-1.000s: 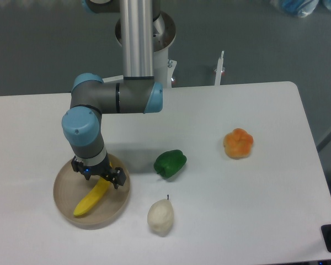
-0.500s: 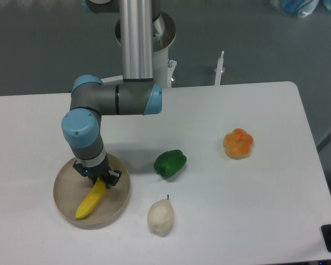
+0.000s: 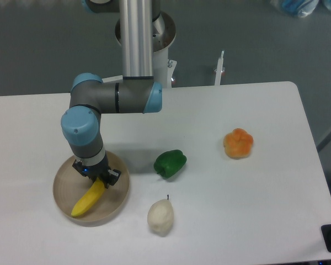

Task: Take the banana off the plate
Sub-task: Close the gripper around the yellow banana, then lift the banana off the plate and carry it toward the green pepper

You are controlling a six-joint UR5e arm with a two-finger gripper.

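Observation:
The bright yellow banana (image 3: 86, 200) lies over the round beige plate (image 3: 116, 204) at the front left of the white table. My gripper (image 3: 97, 177) is straight above the banana's upper right end, pointing down, with its jaws closed around that end. The banana's lower left end points toward the plate's front left rim. I cannot tell whether the banana still rests on the plate or hangs just above it.
A green pepper (image 3: 170, 163) sits right of the plate. A pale whitish pear (image 3: 160, 216) lies at the front, just right of the plate. An orange fruit (image 3: 238, 143) sits further right. The arm's base column (image 3: 137, 38) stands at the table's back edge.
The jaws closed on the banana's upper end a second ago. Since then the banana's free end has swung a little to the left and the gripper has stayed in place.

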